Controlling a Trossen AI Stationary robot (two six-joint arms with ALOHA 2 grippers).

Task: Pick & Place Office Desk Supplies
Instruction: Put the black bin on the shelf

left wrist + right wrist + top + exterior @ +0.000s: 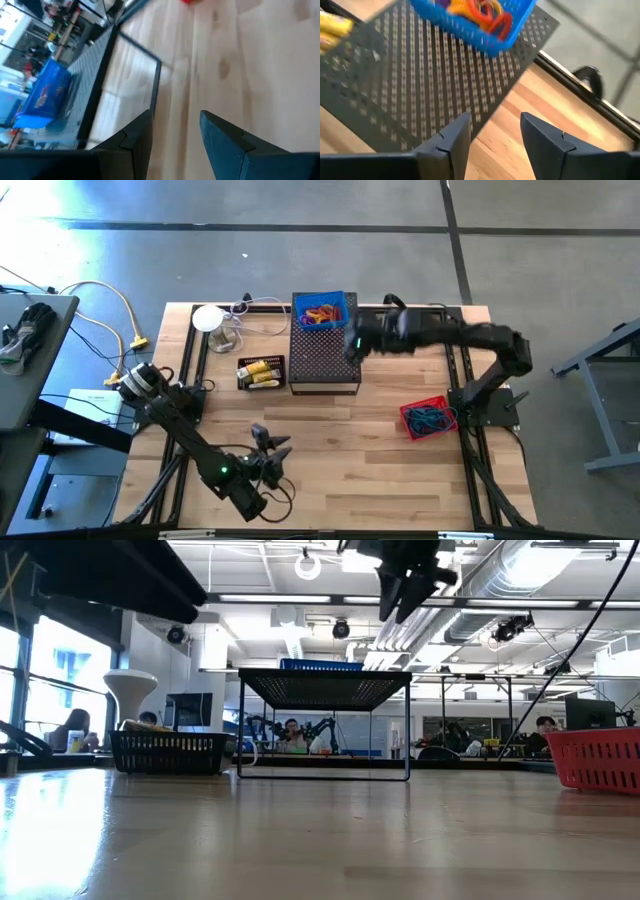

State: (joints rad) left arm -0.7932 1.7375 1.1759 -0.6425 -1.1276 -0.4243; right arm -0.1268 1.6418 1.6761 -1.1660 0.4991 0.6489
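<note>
Orange and red bands [322, 313] heaped, no clear axis.

Right gripper [492, 132] hangs high with jaws apart and empty; left gripper [175, 132] moves at mid-height, jaws parted

Light wooden surface [330, 460], dark metal frame along its edges. Black perforated stand [324, 358] near centre, toward 12 o'clock; blue basket [323, 311] on its far end. Small black basket [261, 373] just beside stand at 9 o'clock. Red basket [428, 417] at 4 o'clock of stand, well apart. White cup-like object [208, 318] at 10 o'clock. Yellow cables [118, 320] on floor, off the 9 o'clock edge. People seated in room behind.
</note>
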